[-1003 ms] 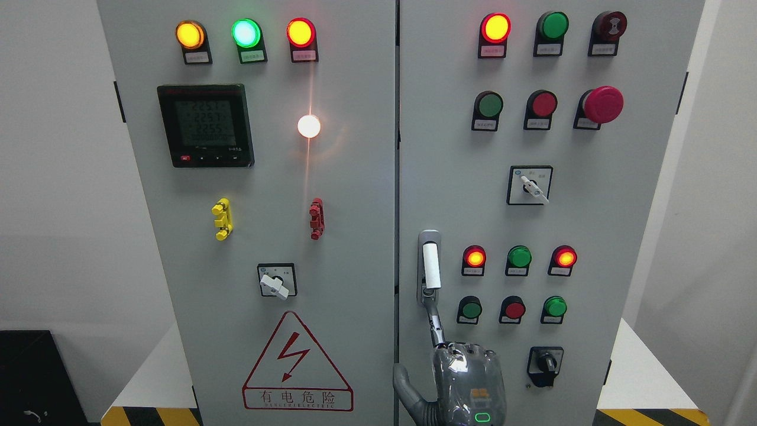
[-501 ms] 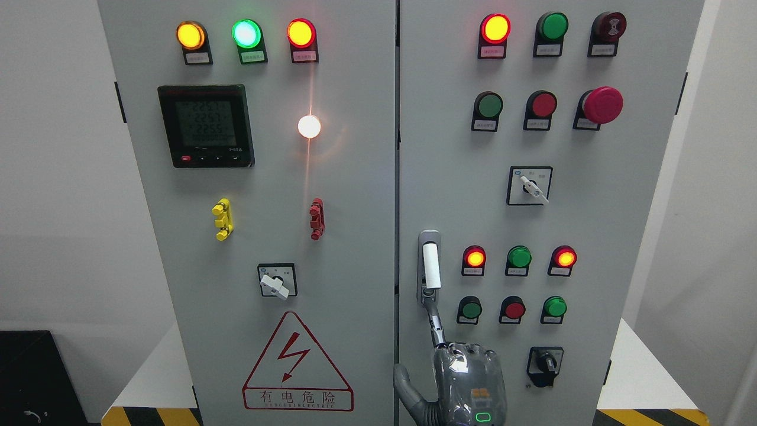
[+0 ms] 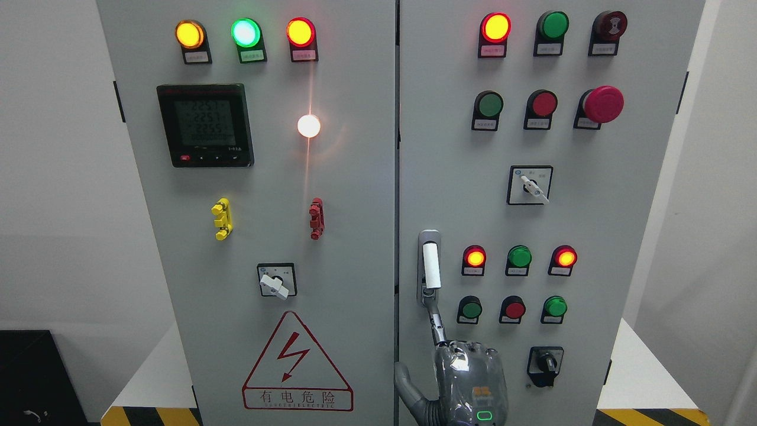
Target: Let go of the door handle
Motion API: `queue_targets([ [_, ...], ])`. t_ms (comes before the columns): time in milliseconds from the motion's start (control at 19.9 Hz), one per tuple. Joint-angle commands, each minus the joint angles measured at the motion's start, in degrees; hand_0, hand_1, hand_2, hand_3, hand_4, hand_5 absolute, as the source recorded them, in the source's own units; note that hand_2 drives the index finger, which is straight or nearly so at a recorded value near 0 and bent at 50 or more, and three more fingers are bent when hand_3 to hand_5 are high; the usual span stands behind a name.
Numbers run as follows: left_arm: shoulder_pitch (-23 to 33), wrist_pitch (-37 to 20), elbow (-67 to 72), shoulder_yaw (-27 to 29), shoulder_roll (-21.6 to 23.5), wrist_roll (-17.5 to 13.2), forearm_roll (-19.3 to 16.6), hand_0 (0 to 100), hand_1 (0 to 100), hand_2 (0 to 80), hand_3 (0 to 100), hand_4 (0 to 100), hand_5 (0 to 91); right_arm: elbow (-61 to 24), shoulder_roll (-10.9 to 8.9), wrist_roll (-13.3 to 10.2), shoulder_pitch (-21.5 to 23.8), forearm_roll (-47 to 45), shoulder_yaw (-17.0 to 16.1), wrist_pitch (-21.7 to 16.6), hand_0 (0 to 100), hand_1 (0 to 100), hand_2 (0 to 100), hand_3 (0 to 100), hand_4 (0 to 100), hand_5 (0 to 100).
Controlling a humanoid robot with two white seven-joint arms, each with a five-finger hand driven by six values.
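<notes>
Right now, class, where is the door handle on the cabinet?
In the head view, the door handle sits at the left edge of the right door, just left of a lit red lamp, with a robot hand below it.

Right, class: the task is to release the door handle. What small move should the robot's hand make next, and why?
Probably draw the right hand slightly down and back from the door handle. The hand's top reaches the handle's lower end, seemingly touching it, and the door looks closed.
</notes>
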Motion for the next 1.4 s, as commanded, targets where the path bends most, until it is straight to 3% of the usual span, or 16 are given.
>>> queue_targets([
  [0,0.0,0.01,0.0,0.0,0.0,-0.04,0.0,12,56,0.0,0,0,0.0,-2.61,-0.05,-0.41,-0.05,-0.01,0.0,-0.17,36,31,15,100,100,100],
  [551,0.0,0.01,0.0,0.0,0.0,-0.04,0.0,12,56,0.0,0,0,0.0,-2.79,0.04,-1.55,-0.05,-0.1,0.0,-0.25,36,32,33,100,100,100],
  [1354,0.0,0.01,0.0,0.0,0.0,-0.04,0.0,12,56,0.0,0,0,0.0,-4.54,-0.05,-1.55,-0.05,-0.1,0.0,-0.43,36,32,34,100,100,100],
])
